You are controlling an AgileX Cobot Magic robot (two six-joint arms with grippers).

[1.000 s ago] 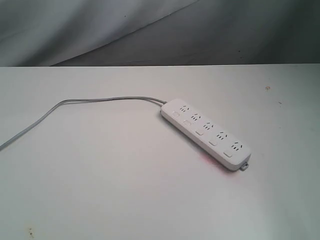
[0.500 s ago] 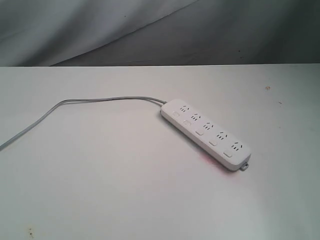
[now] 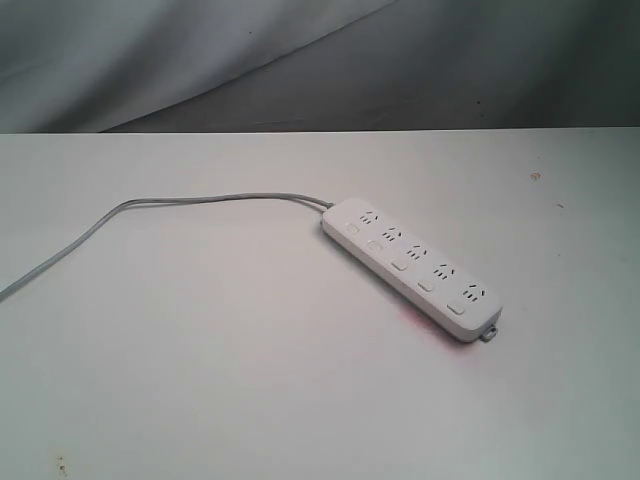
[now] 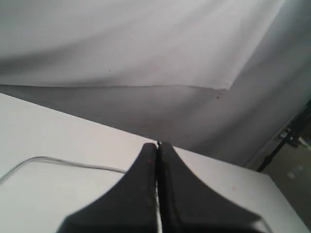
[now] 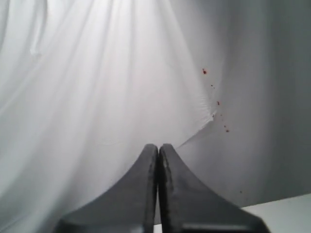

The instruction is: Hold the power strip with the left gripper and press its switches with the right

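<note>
The white power strip lies flat and diagonal on the white table, right of centre in the exterior view. Its row of small white switches runs along the nearer long side, one beside each socket. A grey cord leaves its far end and curves off to the left edge; a stretch of this cord also shows in the left wrist view. Neither arm appears in the exterior view. My left gripper is shut and empty, above the table. My right gripper is shut and empty, facing the backdrop cloth.
A grey-white cloth backdrop hangs behind the table's far edge. A small end tab sticks out at the strip's near end. Small brown specks mark the tabletop at right.
</note>
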